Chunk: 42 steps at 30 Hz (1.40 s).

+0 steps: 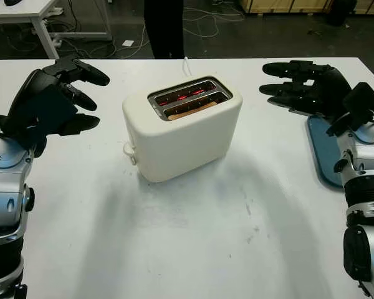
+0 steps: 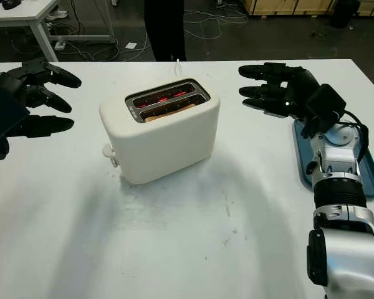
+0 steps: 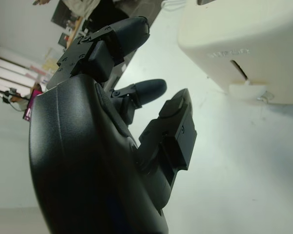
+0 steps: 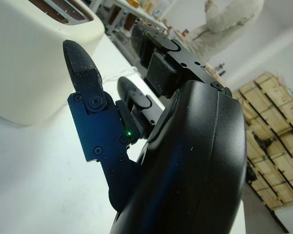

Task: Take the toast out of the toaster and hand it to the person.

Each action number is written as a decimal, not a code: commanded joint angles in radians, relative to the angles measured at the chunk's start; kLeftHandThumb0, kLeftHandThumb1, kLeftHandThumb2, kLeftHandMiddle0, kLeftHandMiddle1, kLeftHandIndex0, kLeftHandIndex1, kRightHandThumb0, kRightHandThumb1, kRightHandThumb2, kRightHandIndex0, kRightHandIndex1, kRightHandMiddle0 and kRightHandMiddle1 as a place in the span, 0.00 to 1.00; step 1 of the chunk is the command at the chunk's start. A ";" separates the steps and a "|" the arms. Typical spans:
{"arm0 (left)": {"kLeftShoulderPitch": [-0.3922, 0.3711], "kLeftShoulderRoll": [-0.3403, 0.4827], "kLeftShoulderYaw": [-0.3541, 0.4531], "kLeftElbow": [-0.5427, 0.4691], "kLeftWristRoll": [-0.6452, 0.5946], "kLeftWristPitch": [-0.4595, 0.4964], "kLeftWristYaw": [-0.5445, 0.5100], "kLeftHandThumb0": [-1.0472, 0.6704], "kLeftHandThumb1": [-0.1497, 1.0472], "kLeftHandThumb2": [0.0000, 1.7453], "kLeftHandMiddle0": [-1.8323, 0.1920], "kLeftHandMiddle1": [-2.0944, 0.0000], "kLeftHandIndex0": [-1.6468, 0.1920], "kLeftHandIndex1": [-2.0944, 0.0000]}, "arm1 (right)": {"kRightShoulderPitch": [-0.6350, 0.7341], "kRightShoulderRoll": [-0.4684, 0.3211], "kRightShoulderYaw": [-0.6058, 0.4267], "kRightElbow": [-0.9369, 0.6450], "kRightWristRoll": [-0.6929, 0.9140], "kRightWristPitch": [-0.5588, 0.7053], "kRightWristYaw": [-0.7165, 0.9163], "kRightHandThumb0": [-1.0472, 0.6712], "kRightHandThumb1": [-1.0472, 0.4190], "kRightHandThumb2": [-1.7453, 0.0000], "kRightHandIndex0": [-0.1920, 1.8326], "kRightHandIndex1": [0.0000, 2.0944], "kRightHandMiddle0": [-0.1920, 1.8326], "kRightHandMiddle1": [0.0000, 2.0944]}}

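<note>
Toast (image 1: 193, 111) sits low in the nearer slot of a cream two-slot toaster (image 1: 184, 134) at the middle of the white surface (image 1: 193, 243), its brown top edge just below the slot rim; the farther slot glows red from the heating elements. The left hand (image 1: 62, 93) hangs open above the surface on the toaster's left, well apart from it, holding nothing. The right hand (image 2: 277, 87) hovers open on the toaster's right, also empty, beside a blue tray (image 2: 368, 180) lying at the surface's right edge. A person's dark-clad legs (image 1: 164, 28) stand beyond the far edge of the surface.

The grasp has not yet begun. To do it well, one hand would likely need to come in from above, fingers aligned along the nearer slot, and pinch the toast's thin top edge without touching the glowing elements. Since little of the slice stands proud, the lever (image 1: 129, 152) on the toaster's left end may need lifting first. The other hand could steady the body so it does not slide.
</note>
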 commanded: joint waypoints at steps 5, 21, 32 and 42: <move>-0.006 0.006 0.007 -0.011 -0.005 0.003 -0.003 0.88 0.89 0.12 0.72 0.34 0.72 0.48 | 0.003 0.011 -0.012 0.010 0.019 0.014 0.006 0.36 0.19 1.00 0.52 0.00 0.48 0.00; -0.001 0.001 0.014 -0.001 -0.012 -0.013 -0.004 0.87 0.89 0.12 0.71 0.33 0.71 0.48 | 0.004 0.005 -0.007 -0.001 0.007 0.013 0.005 0.36 0.18 1.00 0.51 0.00 0.48 0.00; -0.008 0.002 0.009 -0.001 -0.006 -0.013 -0.001 0.88 0.89 0.11 0.71 0.33 0.71 0.48 | 0.006 0.001 -0.002 -0.010 -0.012 0.012 -0.012 0.36 0.18 1.00 0.52 0.00 0.48 0.00; -0.011 0.005 0.007 -0.003 -0.005 -0.004 -0.002 0.89 0.89 0.11 0.71 0.33 0.71 0.47 | 0.002 0.008 -0.003 0.001 -0.010 -0.001 -0.014 0.34 0.19 1.00 0.52 0.00 0.49 0.00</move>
